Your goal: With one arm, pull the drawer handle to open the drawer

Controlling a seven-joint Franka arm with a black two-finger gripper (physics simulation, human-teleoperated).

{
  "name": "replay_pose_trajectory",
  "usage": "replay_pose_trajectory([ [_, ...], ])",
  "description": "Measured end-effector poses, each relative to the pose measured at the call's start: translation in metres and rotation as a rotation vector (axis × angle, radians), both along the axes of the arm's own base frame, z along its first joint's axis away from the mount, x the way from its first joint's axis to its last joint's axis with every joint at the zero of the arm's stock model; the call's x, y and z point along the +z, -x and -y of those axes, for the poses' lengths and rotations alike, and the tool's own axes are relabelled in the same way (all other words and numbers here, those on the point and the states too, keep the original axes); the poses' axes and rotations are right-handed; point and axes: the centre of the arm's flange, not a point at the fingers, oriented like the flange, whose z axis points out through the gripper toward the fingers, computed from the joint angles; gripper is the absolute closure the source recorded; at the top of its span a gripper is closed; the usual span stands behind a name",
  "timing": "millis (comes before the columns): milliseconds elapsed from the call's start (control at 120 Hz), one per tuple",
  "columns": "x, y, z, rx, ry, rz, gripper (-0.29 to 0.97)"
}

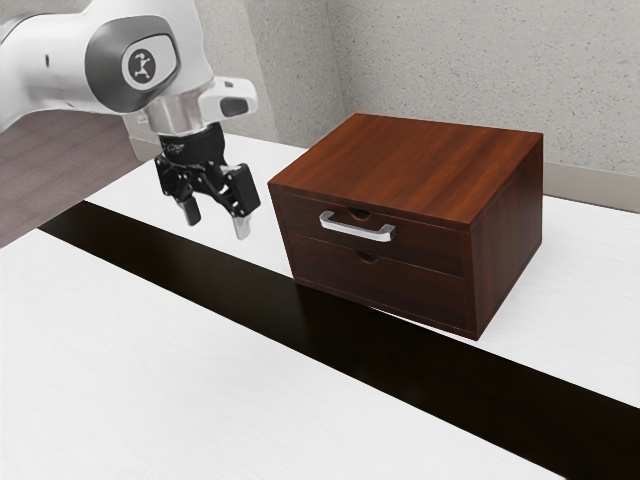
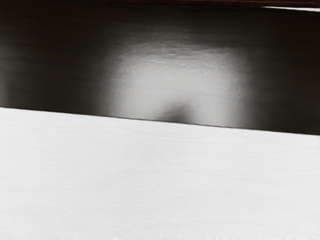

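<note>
A dark red-brown wooden cabinet (image 1: 420,215) with two drawers stands on the table at the exterior view's right. The upper drawer (image 1: 370,230) carries a silver bar handle (image 1: 357,227) and looks shut. The lower drawer (image 1: 375,275) has only a small notch. My black gripper (image 1: 216,222) hangs open above the table, well to the exterior view's left of the handle, with nothing between its fingers (image 1: 241,227). A thin strip of the cabinet's base (image 2: 200,2) runs along the edge of the wrist view.
The white table (image 1: 150,370) is crossed by a broad glossy black stripe (image 1: 330,340), which the wrist view shows under the hand as a black band (image 2: 50,60) beside white surface (image 2: 150,180). A grey wall (image 1: 480,60) stands behind the cabinet.
</note>
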Motion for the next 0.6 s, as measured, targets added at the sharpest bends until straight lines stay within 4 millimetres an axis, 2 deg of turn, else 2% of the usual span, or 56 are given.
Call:
replay_pose_trajectory([
  [225,0.003,0.004,-0.005,-0.012,0.013,-0.002,0.00],
  [242,0.012,0.007,-0.005,-0.013,0.014,0.014,0.00],
  [317,0.078,0.038,-0.004,-0.013,0.016,0.133,0.00],
  [375,0.099,0.053,-0.004,0.019,0.032,0.167,0.00],
  [450,0.105,0.059,-0.004,0.100,0.082,0.172,0.00],
  [600,0.100,0.058,-0.003,0.352,0.137,0.141,0.00],
])
